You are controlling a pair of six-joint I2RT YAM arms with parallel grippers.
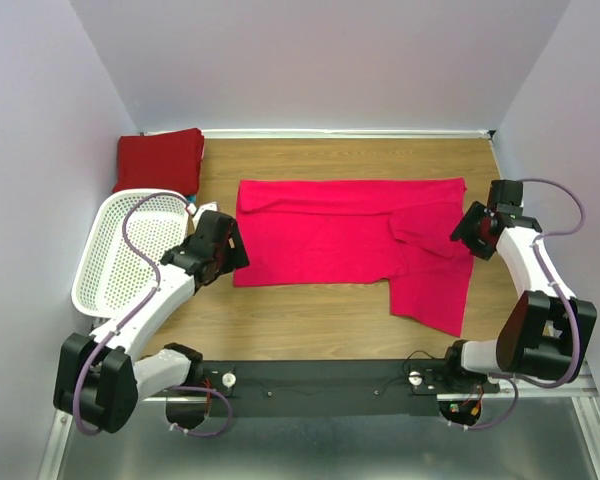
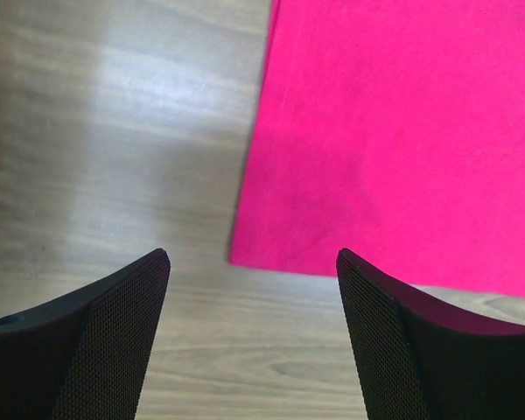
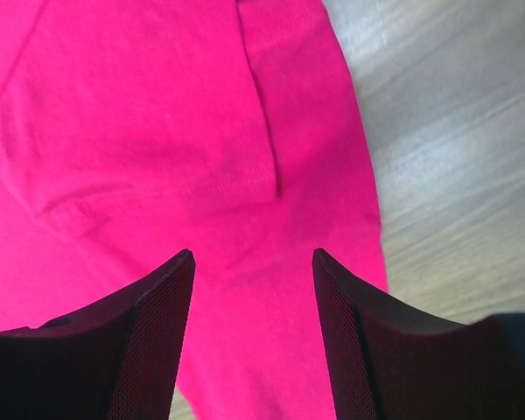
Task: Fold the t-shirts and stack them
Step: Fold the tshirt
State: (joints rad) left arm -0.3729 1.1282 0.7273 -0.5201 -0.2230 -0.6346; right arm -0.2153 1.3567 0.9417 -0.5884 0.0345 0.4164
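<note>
A bright crimson-pink t-shirt [image 1: 350, 240] lies flat across the middle of the table, with one part hanging toward the near right. A darker red t-shirt [image 1: 160, 160] sits folded in the back left corner, and a small teal edge [image 1: 192, 198] shows just below it. My left gripper [image 1: 232, 250] is open at the pink shirt's left edge. In the left wrist view that gripper [image 2: 252, 258] hovers by the near left corner of the pink shirt [image 2: 402, 131], holding nothing. My right gripper [image 1: 467, 228] is open above the shirt's right side. In its wrist view the gripper [image 3: 254, 255] stands over the pink fabric [image 3: 140, 114] near a sleeve hem, empty.
A white perforated basket [image 1: 98, 262] stands at the left, beside the left arm. Bare wooden table [image 1: 310, 315] shows in front of the shirt. Pale walls close in the back and both sides.
</note>
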